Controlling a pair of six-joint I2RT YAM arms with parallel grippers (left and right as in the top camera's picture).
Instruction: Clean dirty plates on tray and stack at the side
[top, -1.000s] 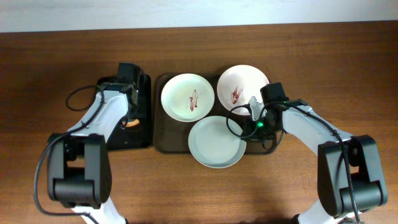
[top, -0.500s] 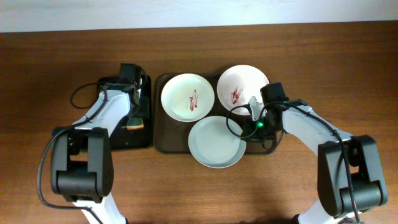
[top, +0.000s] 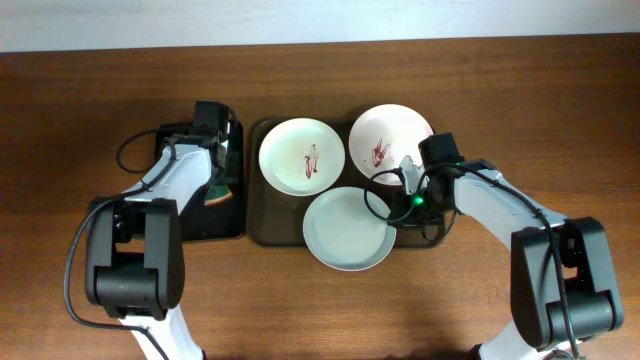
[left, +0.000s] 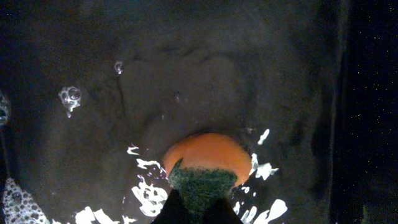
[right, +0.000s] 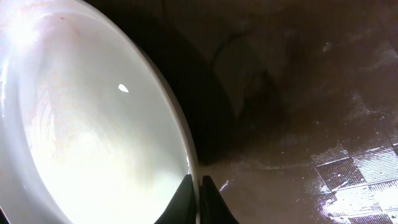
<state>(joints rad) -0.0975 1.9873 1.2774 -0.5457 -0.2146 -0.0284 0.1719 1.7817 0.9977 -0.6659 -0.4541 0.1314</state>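
Note:
A brown tray (top: 262, 225) holds three white plates. Two carry red smears: one at the back left (top: 302, 156) and one at the back right (top: 390, 138). The front plate (top: 347, 228) looks clean. My right gripper (top: 400, 197) is shut on its right rim, seen close in the right wrist view (right: 93, 143) with the fingertips (right: 200, 202) pinching the edge. My left gripper (top: 217, 190) is shut on an orange sponge with a green scrub side (left: 202, 163), held low in the black wet basin (top: 200, 225) left of the tray.
The black basin (left: 93, 74) has water drops and foam on its floor. The wooden table (top: 500, 80) spreads around the tray and basin. A pale wall edge runs along the back.
My left gripper has moved a little toward the back inside the basin with the sponge. The right arm and the plates have not moved.

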